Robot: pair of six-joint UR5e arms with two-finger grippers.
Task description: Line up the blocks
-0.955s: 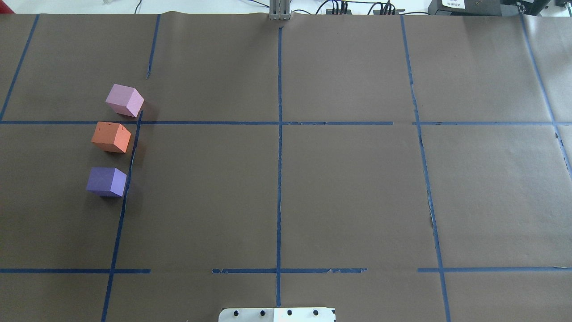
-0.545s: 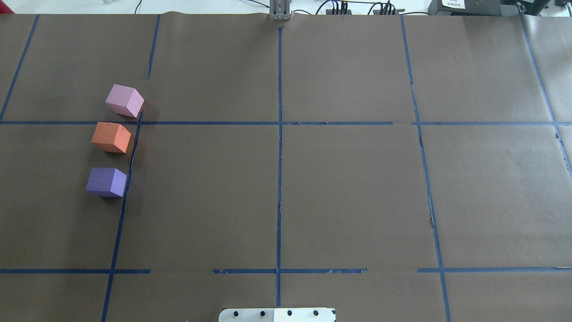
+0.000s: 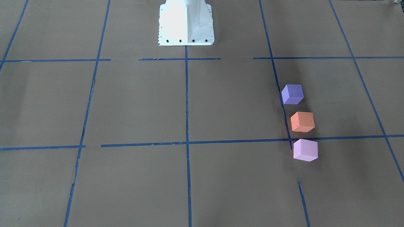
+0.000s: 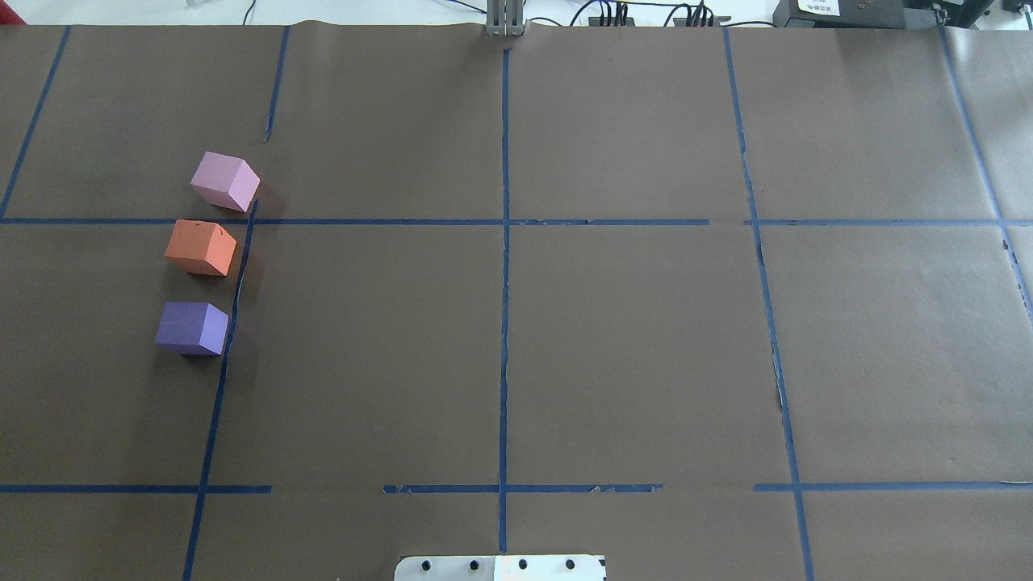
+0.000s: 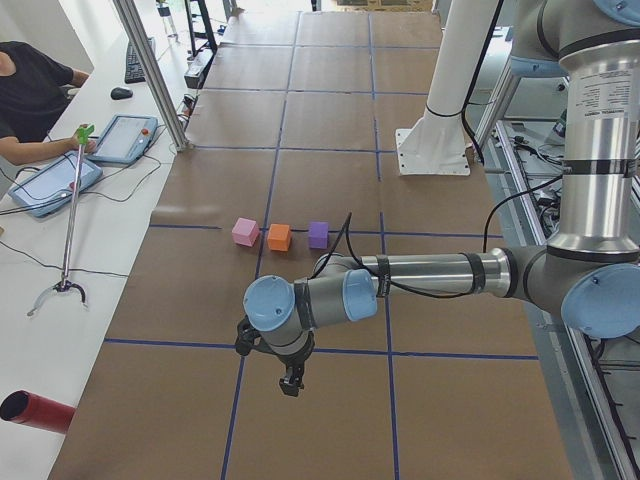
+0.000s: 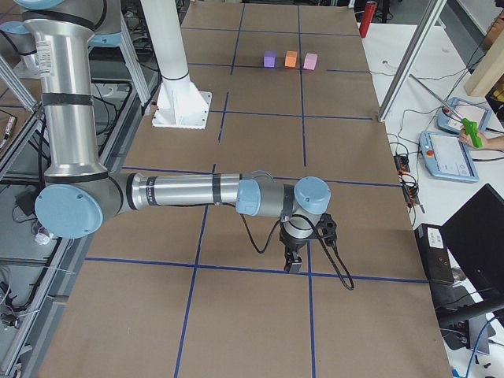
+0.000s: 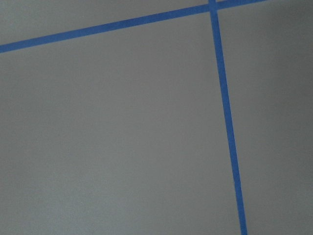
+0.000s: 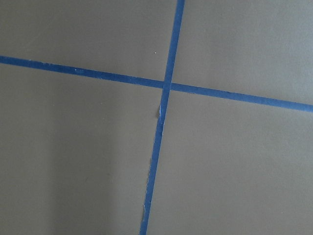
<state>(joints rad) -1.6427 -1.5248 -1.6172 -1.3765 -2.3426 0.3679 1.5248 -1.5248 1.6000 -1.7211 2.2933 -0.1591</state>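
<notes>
Three blocks sit in a short row well apart from the left gripper (image 5: pixel 290 385), off toward the table's middle from it. They are much farther from the right gripper (image 6: pixel 293 264), away at the far end of the table (image 4: pixel 629 347).

All three are small matte cubes of equal size with crisp edges, and each is turned a little differently from its neighbours. The violet-blue block (image 4: pixel 192 328) is nearest the robot's base, the orange block (image 4: pixel 200 248) is in the middle with faint marks on its top, and the pink-lilac block (image 4: pixel 225 181) is farthest out. Small gaps separate them, so none touch. The row runs just beside a blue tape line (image 4: pixel 234 307), on the side nearer the left gripper, and slants slightly with it.

Both grippers point down well above the brown surface, each near a crossing of tape lines. They show only in the side views, small and end-on, so I cannot tell whether their jaws are spread or closed. Neither holds a block.
</notes>
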